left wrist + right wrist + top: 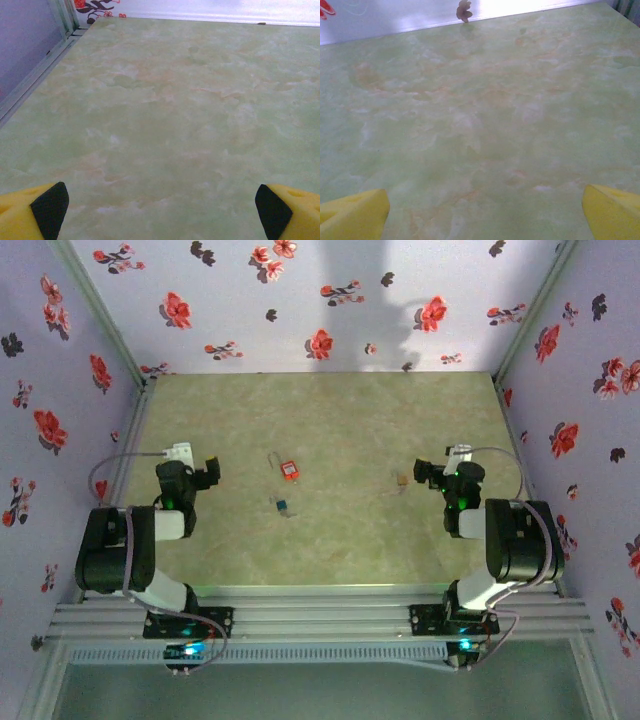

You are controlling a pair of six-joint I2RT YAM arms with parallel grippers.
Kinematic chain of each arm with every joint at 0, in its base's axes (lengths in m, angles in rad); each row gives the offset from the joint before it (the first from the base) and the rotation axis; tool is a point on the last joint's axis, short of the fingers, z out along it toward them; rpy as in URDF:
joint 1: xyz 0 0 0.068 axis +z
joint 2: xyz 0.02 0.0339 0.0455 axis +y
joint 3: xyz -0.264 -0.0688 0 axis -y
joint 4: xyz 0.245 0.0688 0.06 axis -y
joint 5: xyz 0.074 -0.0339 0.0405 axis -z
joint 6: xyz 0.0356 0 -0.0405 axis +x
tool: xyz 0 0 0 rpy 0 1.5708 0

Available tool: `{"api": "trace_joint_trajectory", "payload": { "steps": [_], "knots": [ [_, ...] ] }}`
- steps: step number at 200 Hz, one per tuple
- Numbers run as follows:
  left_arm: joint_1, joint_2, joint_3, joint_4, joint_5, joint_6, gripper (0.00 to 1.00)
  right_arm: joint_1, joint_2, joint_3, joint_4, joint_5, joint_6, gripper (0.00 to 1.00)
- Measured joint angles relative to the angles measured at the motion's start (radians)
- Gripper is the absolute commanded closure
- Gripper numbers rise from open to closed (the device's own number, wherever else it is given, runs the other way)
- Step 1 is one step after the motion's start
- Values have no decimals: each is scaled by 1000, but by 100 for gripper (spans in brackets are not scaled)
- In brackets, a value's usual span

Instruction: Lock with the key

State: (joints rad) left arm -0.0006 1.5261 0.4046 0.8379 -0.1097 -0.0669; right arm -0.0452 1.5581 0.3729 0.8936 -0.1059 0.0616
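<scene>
A small red padlock lies on the green marbled table, left of centre. Just in front of it lies a small bluish item that looks like the key. My left gripper hangs low at the left of the table, well left of both. It is open, and bare table shows between its yellow fingertips. My right gripper sits at the right, pointing toward the back wall. It is also open, and its yellow fingertips stand wide apart over bare table.
A tiny brown object lies just left of the right gripper. Flowered walls close the table in on the left, back and right. A metal rail runs along the near edge by the arm bases.
</scene>
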Motion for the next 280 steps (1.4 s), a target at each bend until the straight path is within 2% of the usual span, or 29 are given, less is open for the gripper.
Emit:
{"api": "trace_joint_trajectory", "payload": {
  "steps": [235,257,280],
  "knots": [
    [0,-2,0,-2,0,0,0,0,0,0,0,0,0,1],
    [0,-56,9,-92,0,20,0,0,-11,1,-16,-6,-1,1],
    [-16,-134,64,-212,-11,34,0,0,-111,44,-193,-11,1,1]
  ]
}}
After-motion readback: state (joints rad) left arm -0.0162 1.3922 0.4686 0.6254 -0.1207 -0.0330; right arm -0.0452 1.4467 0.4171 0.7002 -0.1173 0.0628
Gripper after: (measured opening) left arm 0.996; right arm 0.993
